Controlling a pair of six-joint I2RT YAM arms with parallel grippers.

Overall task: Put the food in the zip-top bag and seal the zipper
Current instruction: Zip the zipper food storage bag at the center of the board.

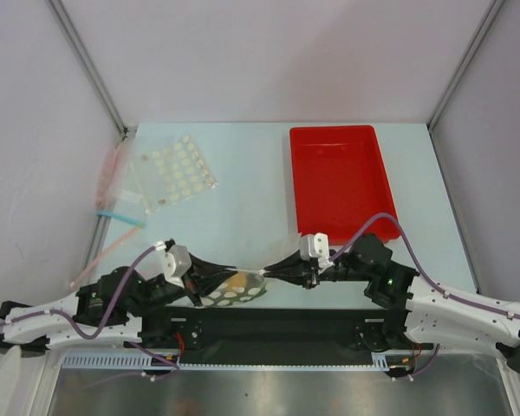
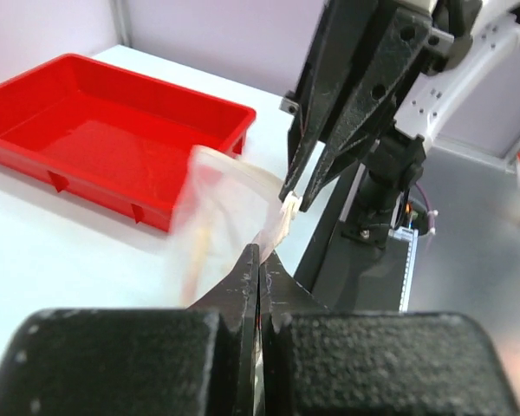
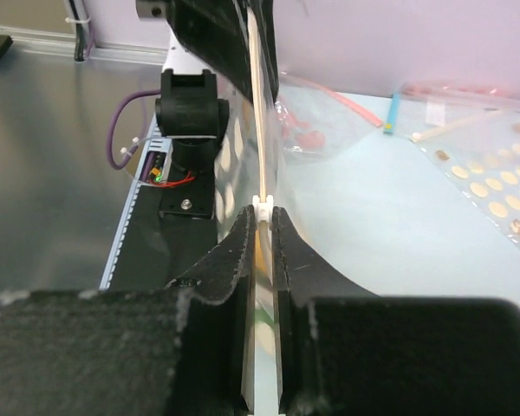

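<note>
Status, big to small:
- No food is seen in the red tray (image 1: 342,182). Loading is judged done.
- The zip-top bag (image 1: 234,293) is held well above the table (image 1: 243,217) at the near edge, stretched between both grippers.
- Left gripper (image 2: 258,260): jaws closed flat on the bag's zipper strip, short of one end.
- Right gripper (image 3: 260,227): jaws narrow, pinched on the white slider tab (image 3: 262,204) at the other end.
- The zipper (image 3: 258,130) is pulled taut between the two.
- A yellow food piece (image 1: 239,280) is made out through the film. The other pieces cannot be told apart.
- Left to do: the slider is to be run along the strip. How much is already closed cannot be told. In the left wrist view the mouth looks bowed open, so sealing is judged not done.

Materials:
- Table: pale, matte, flat.
- Tray: rigid glossy moulded plastic, rectangular, with raised walls and small ribs outside.
- Bag: thin clear film, limp and wrinkled, printed with white round dots. Buckling is expected if tension is lost.
- A spare dotted bag (image 1: 178,173) and plain clear bags (image 1: 113,178) lie flat at far left, close together.
- Fingers (image 2: 355,104): black, tapered, with grainy pads.
- Zipper: thin pale-pink strip, judged stiffer than the film.
- Slider: small hard white block.
</note>
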